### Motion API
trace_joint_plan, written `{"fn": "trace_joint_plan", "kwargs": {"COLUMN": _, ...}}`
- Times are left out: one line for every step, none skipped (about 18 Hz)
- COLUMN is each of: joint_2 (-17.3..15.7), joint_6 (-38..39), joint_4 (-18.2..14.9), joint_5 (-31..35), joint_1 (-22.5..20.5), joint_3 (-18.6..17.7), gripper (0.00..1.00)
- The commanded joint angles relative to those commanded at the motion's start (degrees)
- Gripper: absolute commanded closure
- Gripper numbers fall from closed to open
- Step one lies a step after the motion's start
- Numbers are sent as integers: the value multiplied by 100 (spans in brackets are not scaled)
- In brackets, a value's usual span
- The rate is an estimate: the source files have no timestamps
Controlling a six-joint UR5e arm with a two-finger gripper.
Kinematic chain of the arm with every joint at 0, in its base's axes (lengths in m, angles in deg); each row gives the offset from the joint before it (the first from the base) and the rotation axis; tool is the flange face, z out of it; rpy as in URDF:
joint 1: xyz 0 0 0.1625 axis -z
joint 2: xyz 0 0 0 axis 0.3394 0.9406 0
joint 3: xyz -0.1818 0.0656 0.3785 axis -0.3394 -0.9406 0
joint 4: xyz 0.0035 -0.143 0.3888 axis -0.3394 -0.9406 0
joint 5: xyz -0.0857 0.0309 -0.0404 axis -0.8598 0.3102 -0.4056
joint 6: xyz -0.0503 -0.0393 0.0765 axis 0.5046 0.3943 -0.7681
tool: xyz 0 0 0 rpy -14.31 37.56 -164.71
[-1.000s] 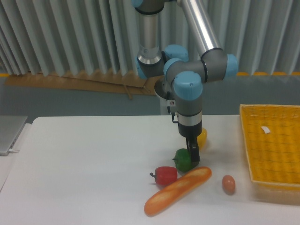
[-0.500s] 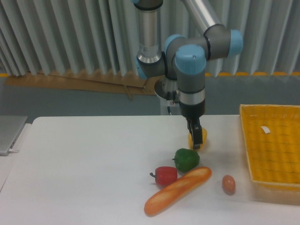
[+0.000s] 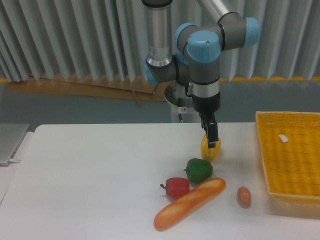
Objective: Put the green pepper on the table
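The green pepper (image 3: 200, 170) rests on the white tabletop (image 3: 90, 180), free of the arm, with the red pepper (image 3: 176, 187) just beside it at 7 o'clock and the bread loaf (image 3: 189, 203) touching or nearly touching it at 6 o'clock. The end effector (image 3: 212, 137) hangs above at 1 o'clock, in front of the yellow pepper (image 3: 210, 149); it grips nothing, but whether its fingers are spread cannot be told from this angle. Placement appears complete. Remaining risk: the lobed pepper may roll against the loaf, and a low sideways exit could clip the yellow pepper. The egg (image 3: 243, 196) and yellow basket (image 3: 265, 165) lie well clear at 4 and 3 o'clock.
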Motion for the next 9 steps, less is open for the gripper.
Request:
{"fn": "trace_joint_plan", "kwargs": {"joint_2": 0, "joint_6": 0, "joint_4": -9, "joint_5": 9, "joint_1": 0, "joint_3": 0, "gripper": 0}}
{"fn": "trace_joint_plan", "kwargs": {"joint_2": 0, "joint_6": 0, "joint_4": -26, "joint_5": 9, "joint_1": 0, "joint_3": 9, "gripper": 0}}
{"fn": "trace_joint_plan", "kwargs": {"joint_2": 0, "joint_6": -9, "joint_4": -44, "joint_5": 9, "joint_1": 0, "joint_3": 9, "gripper": 0}}
{"fn": "trace_joint_plan", "kwargs": {"joint_2": 0, "joint_6": -9, "joint_4": -44, "joint_5": 9, "joint_1": 0, "joint_3": 0, "gripper": 0}}
{"fn": "trace_joint_plan", "kwargs": {"joint_2": 0, "joint_6": -9, "joint_4": -53, "joint_5": 9, "joint_1": 0, "joint_3": -17, "gripper": 0}}
{"fn": "trace_joint_plan", "kwargs": {"joint_2": 0, "joint_6": -9, "joint_4": -53, "joint_5": 0, "joint_1": 26, "joint_3": -44, "gripper": 0}}
{"fn": "trace_joint_plan", "kwargs": {"joint_2": -9, "joint_6": -9, "joint_4": -53, "joint_5": -26, "joint_1": 53, "joint_3": -53, "gripper": 0}}
{"fn": "trace_joint_plan", "kwargs": {"joint_2": -9, "joint_6": -26, "joint_4": -70, "joint_5": -52, "joint_1": 70, "joint_3": -61, "gripper": 0}}
{"fn": "trace_joint_plan", "kwargs": {"joint_2": 0, "joint_6": -9, "joint_4": -79, "joint_5": -105, "joint_1": 114, "joint_3": -70, "gripper": 0}}
